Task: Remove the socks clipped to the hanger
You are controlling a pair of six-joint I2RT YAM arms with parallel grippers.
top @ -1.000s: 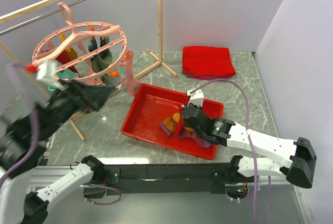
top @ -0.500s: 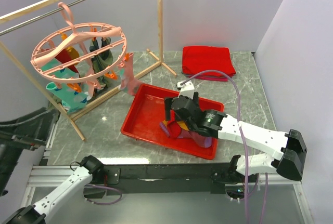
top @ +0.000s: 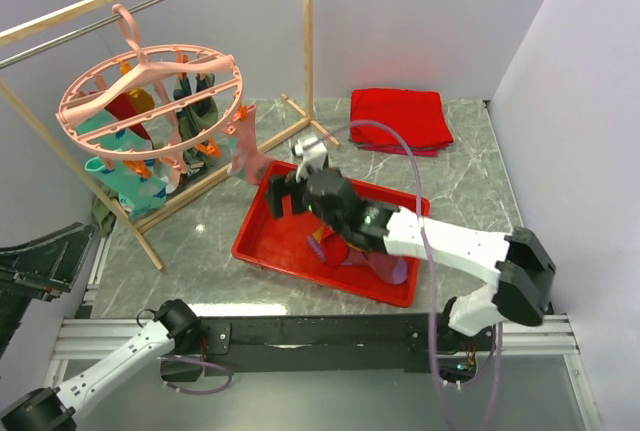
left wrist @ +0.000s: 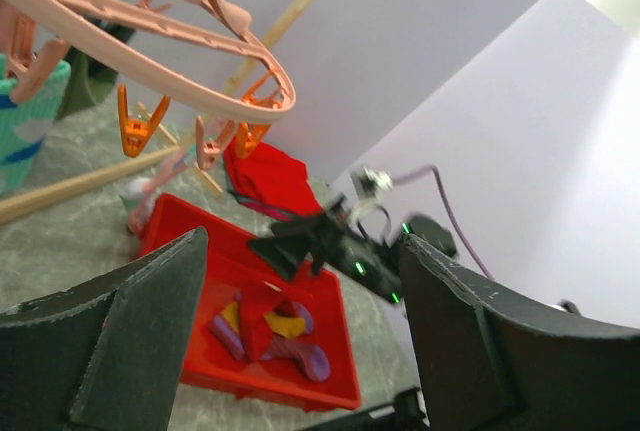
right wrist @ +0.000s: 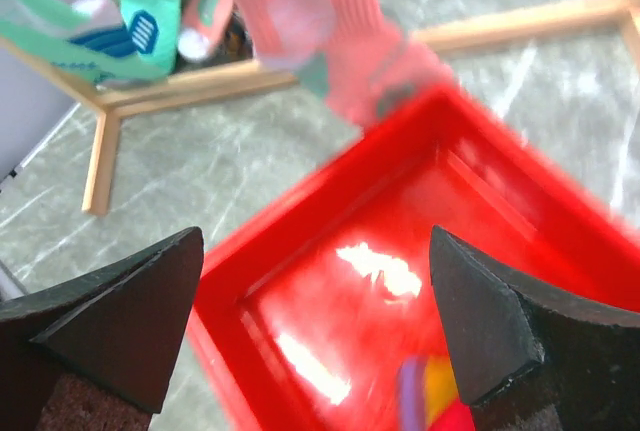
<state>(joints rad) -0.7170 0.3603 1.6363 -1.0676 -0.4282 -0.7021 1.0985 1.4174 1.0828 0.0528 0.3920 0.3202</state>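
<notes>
The pink ring hanger point(top: 150, 101) hangs by its hook from the metal bar. Several socks are clipped under it: teal point(top: 122, 179), maroon point(top: 125, 111), dark green point(top: 190, 101) and a pink one point(top: 243, 146) at the right rim. My right gripper point(top: 290, 193) hovers open and empty over the red tray's far-left corner point(right wrist: 315, 301), just below the pink sock point(right wrist: 320, 21). My left gripper point(left wrist: 300, 336) is open and empty, low at the left, apart from the hanger rim point(left wrist: 150, 36). Some of the orange clips point(left wrist: 135, 126) dangle bare.
A red tray point(top: 262, 236) holds a heap of loose socks point(top: 350, 251), purple, yellow and red. A folded red cloth point(top: 400, 116) lies at the back. The wooden rack's foot point(top: 150, 241) and upright point(top: 308, 41) stand around the hanger.
My right gripper opened, left the socks in the tray and moved up-left toward the pink sock. The left arm drew back from the hanger to the lower left edge.
</notes>
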